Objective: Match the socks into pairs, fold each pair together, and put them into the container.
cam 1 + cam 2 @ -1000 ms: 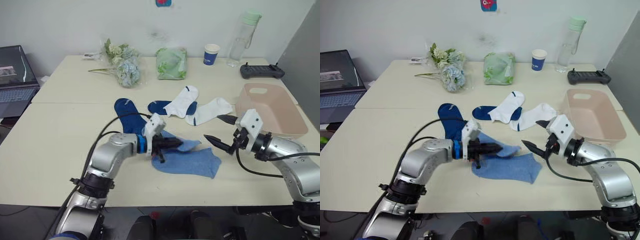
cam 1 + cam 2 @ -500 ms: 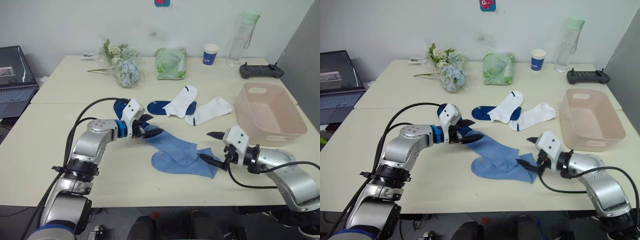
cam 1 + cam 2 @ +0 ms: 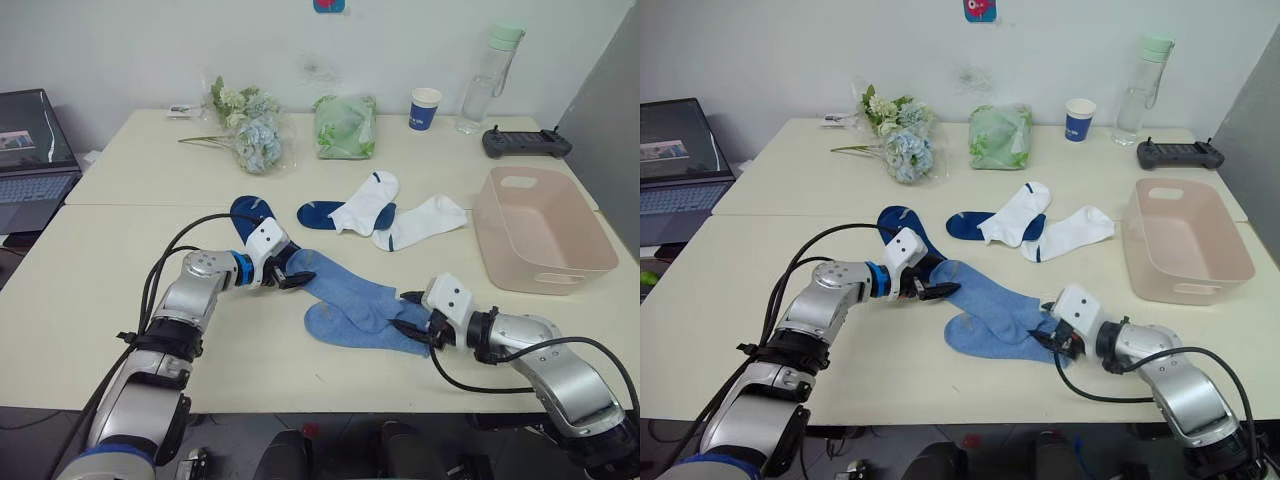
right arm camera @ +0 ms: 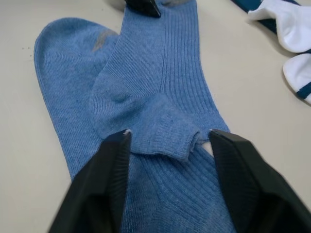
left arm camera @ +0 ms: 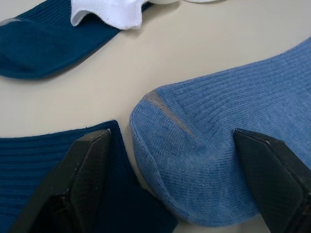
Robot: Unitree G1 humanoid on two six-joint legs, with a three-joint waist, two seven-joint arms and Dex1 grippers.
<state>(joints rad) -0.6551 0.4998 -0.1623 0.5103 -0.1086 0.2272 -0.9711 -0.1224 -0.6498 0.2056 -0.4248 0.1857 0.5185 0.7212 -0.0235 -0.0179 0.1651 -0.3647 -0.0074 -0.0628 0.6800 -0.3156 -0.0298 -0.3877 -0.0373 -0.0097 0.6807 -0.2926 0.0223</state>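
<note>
Two light blue socks lie crossed at the table's front; the upper sock (image 3: 345, 288) runs diagonally over the lower sock (image 3: 350, 328). My left gripper (image 3: 297, 276) is open, its fingers straddling the upper sock's toe (image 5: 204, 160) beside a navy sock (image 3: 250, 213). My right gripper (image 3: 418, 322) is open low over the cuff end; in the right wrist view the upper sock's cuff (image 4: 165, 141) lies between its fingers. A second navy sock (image 3: 318, 213) sits under a white sock (image 3: 365, 200). Another white sock (image 3: 422, 220) lies beside it. The pink container (image 3: 540, 240) stands at the right.
At the back are a flower bunch (image 3: 250, 135), a green cloth bundle (image 3: 343, 125), a blue cup (image 3: 424, 108), a bottle (image 3: 487, 75) and a black controller (image 3: 525, 143). A laptop (image 3: 30, 150) sits at far left.
My left gripper drew the light blue sock leftward, let it go and opened. My right gripper came down from above the table to the cuff end, and its fingers have narrowed.
</note>
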